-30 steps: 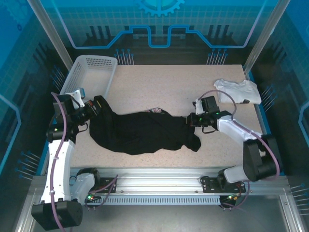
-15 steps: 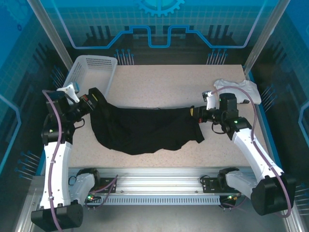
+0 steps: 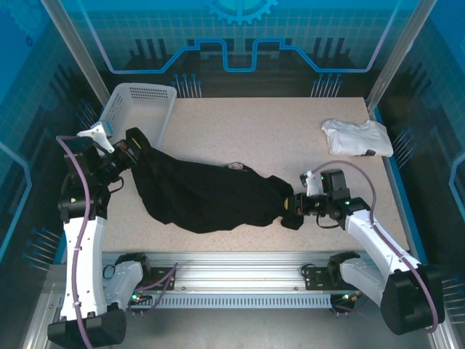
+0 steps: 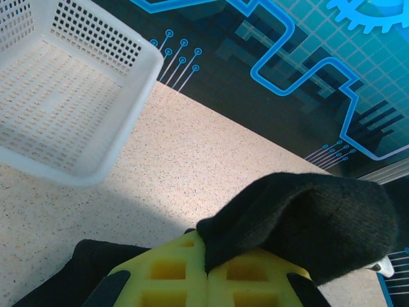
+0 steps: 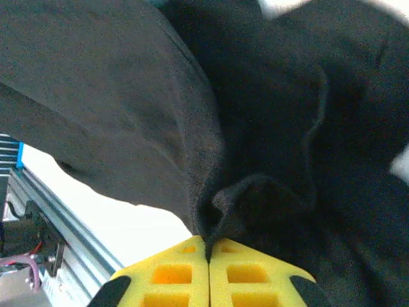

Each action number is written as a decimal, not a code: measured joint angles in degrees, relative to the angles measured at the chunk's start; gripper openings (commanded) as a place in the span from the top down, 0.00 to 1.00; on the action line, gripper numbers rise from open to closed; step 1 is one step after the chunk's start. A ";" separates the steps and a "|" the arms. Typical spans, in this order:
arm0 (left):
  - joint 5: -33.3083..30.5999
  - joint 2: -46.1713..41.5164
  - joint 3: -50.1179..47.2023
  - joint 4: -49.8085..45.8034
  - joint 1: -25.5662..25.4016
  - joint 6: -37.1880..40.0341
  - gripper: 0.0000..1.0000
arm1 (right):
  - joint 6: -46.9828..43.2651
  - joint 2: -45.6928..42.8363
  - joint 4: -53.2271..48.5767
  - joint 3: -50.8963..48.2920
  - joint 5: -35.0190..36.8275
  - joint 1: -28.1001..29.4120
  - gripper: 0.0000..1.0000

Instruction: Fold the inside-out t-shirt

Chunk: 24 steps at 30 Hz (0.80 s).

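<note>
1. T-shirt (image 3: 211, 200), black, lies bunched across the table's (image 3: 261, 131) near half, its long axis running left to right.
2. Left gripper (image 3: 135, 147) pinches its left end and right gripper (image 3: 293, 206) its right end, both clamped on cloth.

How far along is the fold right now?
Done: both ends are gripped, with the left gripper shut on one end of the t-shirt and the right gripper shut on the other. In hand: the shirt lies bunched and rumpled between them on the table. Left: spreading it flat and every fold; no neat fold shows yet.
</note>
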 measured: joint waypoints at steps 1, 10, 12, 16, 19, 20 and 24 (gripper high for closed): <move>0.02 0.11 -0.02 0.04 0.00 -0.02 1.00 | 0.94 0.15 -0.24 -0.92 0.26 0.42 0.84; 0.70 0.81 -0.15 0.22 0.00 -0.02 1.00 | 5.31 1.95 1.31 -0.96 1.95 -1.60 0.52; 1.09 0.81 -0.20 0.31 0.00 -0.02 1.00 | 6.32 3.21 2.29 -0.57 1.81 -2.86 0.50; 1.44 0.81 -0.35 0.66 0.00 -0.02 1.00 | 7.63 7.63 4.44 0.87 1.77 -3.52 0.49; 1.55 0.94 -0.50 0.94 0.00 -0.04 1.00 | 8.48 11.45 6.01 2.38 1.40 -3.54 0.53; 1.57 1.03 -0.50 1.09 0.00 -0.04 1.00 | 8.87 12.81 6.84 2.80 1.11 -3.56 0.57; 1.57 1.05 -0.50 1.29 0.00 -0.07 1.00 | 10.78 16.90 10.29 3.39 -0.72 -3.74 0.84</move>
